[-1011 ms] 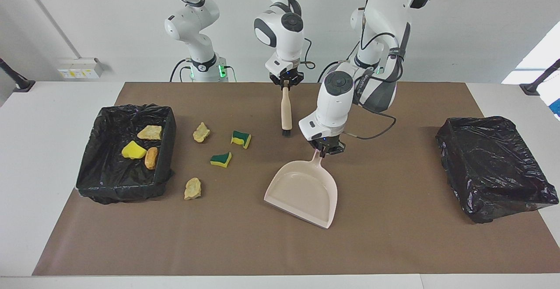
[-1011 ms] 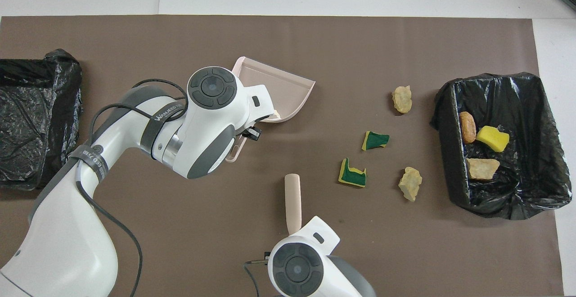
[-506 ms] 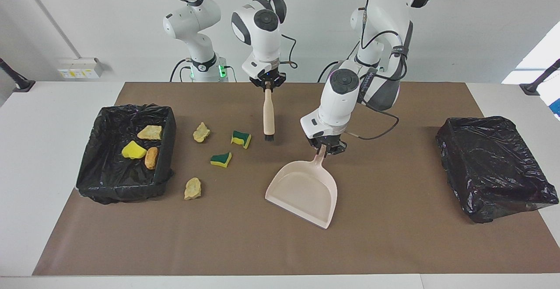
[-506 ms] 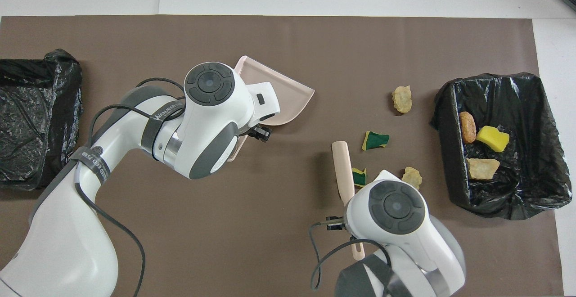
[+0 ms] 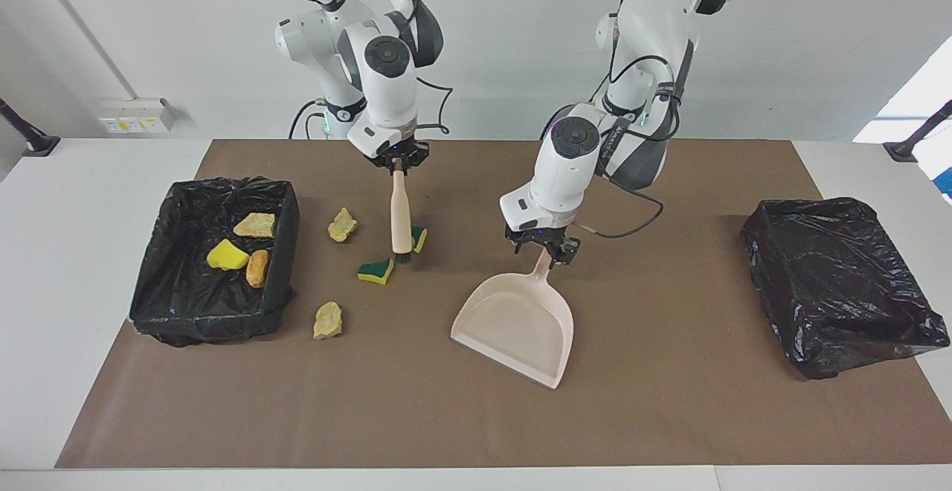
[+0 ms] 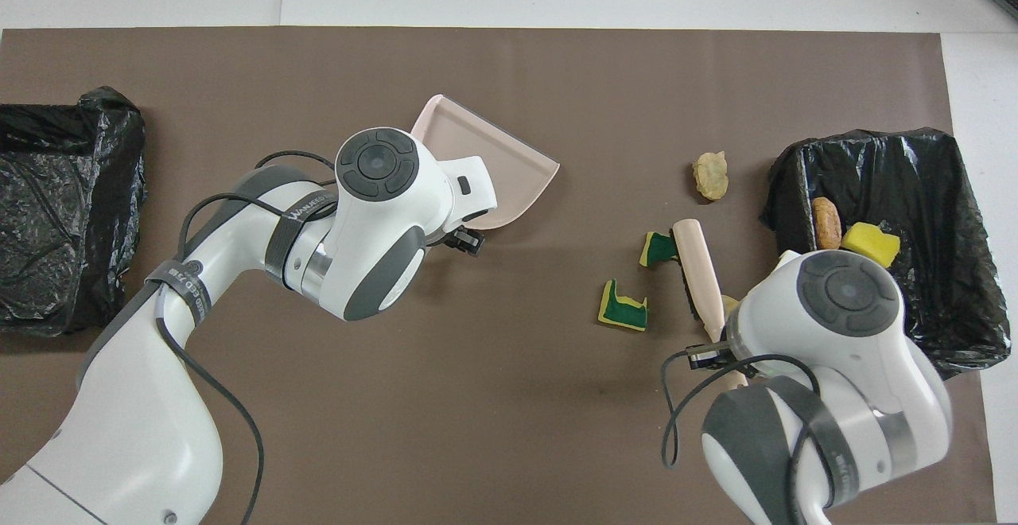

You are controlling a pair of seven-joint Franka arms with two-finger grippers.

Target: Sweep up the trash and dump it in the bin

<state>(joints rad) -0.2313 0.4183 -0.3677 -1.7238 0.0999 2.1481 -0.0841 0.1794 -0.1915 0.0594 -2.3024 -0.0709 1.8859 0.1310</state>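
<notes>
My right gripper (image 5: 399,166) is shut on the handle of the beige brush (image 5: 401,212), which is roughly level. Its black bristles are in the air near two green-and-yellow sponge pieces of trash (image 5: 376,271) (image 6: 656,248). Two beige wads (image 5: 342,225) (image 5: 328,320) lie on the mat near the black-lined bin (image 5: 160,268). A beige wad, a yellow sponge (image 5: 227,255) and an orange-brown lump lie in the bin. The beige dustpan (image 5: 517,323) rests flat mid-table. My left gripper (image 5: 541,251) stands open around the tip of its handle.
A second black-lined bin (image 5: 840,283) stands at the left arm's end of the table. The brown mat (image 5: 446,424) covers most of the table, with white tabletop at both ends.
My right arm has carried the brush toward the right arm's end of the table, up to the sponges. My left gripper has opened on the dustpan handle, and the dustpan has barely shifted.
</notes>
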